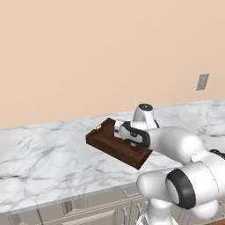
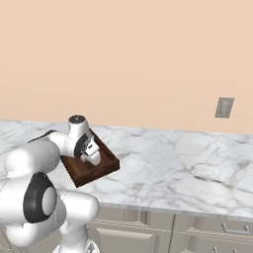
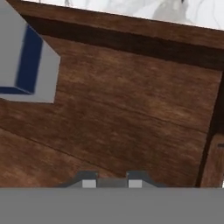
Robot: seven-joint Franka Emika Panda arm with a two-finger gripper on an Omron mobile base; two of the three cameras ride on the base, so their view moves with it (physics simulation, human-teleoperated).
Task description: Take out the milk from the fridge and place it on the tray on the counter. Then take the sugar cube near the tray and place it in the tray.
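Note:
The dark brown wooden tray [image 1: 110, 143] [image 2: 101, 169] [image 3: 131, 109] lies on the white marble counter [image 1: 44, 154] [image 2: 173, 158]. The milk [image 3: 30, 61], a white carton with a dark blue band, stands inside the tray; its edge [image 1: 117, 129] peeks out beside my hand. My gripper [image 3: 111, 183] [image 2: 94, 158] hovers low over the tray floor, pointing down, to one side of the milk. Its jaws are shut on a small pale block, the sugar cube [image 3: 111, 181], mostly hidden between the finger tips. My arm covers part of the tray in both base views.
A plain beige wall runs behind the counter, with a grey outlet [image 1: 202, 81] [image 2: 225, 107] to the right. Beige-grey cabinet drawers [image 2: 232, 230] sit under the counter's front edge. Bare marble extends left and right of the tray.

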